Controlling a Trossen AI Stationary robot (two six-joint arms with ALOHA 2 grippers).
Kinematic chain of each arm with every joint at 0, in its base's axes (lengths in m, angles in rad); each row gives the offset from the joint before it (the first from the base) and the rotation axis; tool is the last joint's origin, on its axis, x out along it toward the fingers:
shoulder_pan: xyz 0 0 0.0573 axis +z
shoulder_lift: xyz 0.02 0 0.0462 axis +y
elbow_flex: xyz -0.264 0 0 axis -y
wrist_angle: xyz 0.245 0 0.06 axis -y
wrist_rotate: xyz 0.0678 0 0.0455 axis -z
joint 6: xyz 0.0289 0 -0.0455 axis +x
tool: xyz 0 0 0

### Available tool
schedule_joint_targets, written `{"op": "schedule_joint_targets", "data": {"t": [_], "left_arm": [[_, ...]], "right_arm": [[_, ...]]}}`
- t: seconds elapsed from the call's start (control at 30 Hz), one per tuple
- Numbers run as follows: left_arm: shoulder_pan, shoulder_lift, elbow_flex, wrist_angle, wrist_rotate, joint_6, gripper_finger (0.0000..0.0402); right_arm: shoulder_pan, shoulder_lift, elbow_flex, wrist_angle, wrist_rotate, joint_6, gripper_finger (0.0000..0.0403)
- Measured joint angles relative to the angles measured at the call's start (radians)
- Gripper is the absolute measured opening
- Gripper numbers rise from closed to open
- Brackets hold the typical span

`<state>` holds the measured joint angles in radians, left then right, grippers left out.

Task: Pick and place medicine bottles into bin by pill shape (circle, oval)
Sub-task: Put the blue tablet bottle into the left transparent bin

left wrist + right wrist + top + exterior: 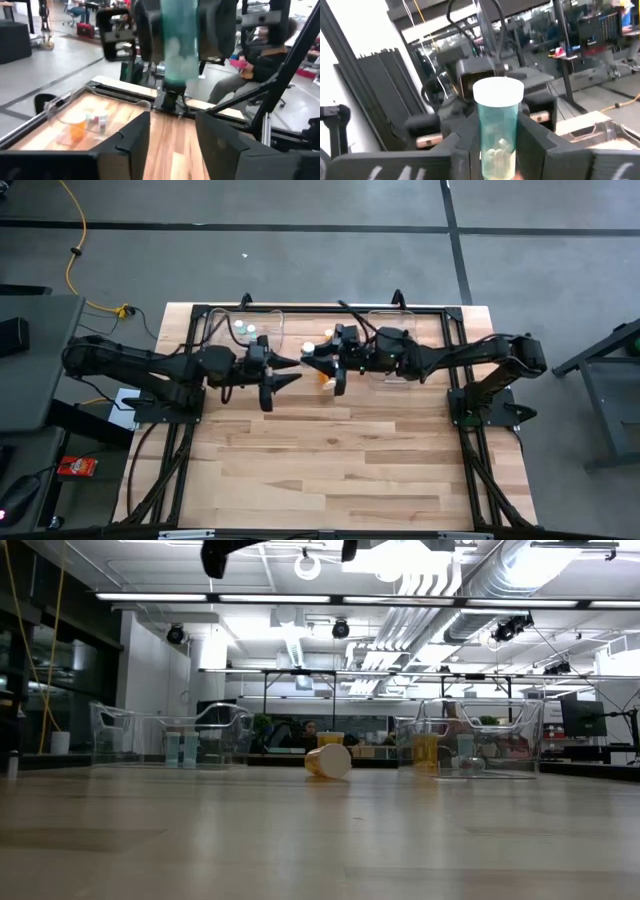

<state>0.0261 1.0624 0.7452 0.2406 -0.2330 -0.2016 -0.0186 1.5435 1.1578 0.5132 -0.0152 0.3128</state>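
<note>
My right gripper is shut on a clear teal medicine bottle with a white cap and pale pills inside. It holds the bottle high above the table's middle. My left gripper faces it from the left, open with nothing between its fingers; in its wrist view the bottle hangs just ahead. An orange bottle lies on its side on the table below. Another stands upright behind it. My right gripper pinches the bottle's body between its two fingers, below the cap. The fingers come in level from the table's right and lie across the bottle. The bottle stands upright, cap up, lifted clear of the table.
Two clear bins stand at the table's far edge. The left one holds a few small bottles and the right one holds an orange bottle. The near half of the wooden table is bare. People sit in the room beyond.
</note>
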Motion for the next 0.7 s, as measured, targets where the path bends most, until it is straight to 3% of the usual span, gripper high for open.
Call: {"op": "schedule_joint_targets", "data": {"t": [0.33, 0.5, 0.7], "left_arm": [[0.000, -0.178, 0.023, -0.221, -0.039, -0.004, 0.0188], [0.000, -0.102, 0.117, -0.422, -0.003, -0.007, 0.0194], [0.000, 0.047, 0.194, -0.477, 0.053, -0.005, 0.0221]], "right_arm": [[-0.006, 0.003, 0.000, -0.276, -0.042, -0.060, 0.0083], [0.014, 0.019, -0.001, -0.365, -0.043, -0.105, 0.0083], [0.036, 0.050, 0.000, -0.417, -0.030, -0.138, 0.0083]]}}
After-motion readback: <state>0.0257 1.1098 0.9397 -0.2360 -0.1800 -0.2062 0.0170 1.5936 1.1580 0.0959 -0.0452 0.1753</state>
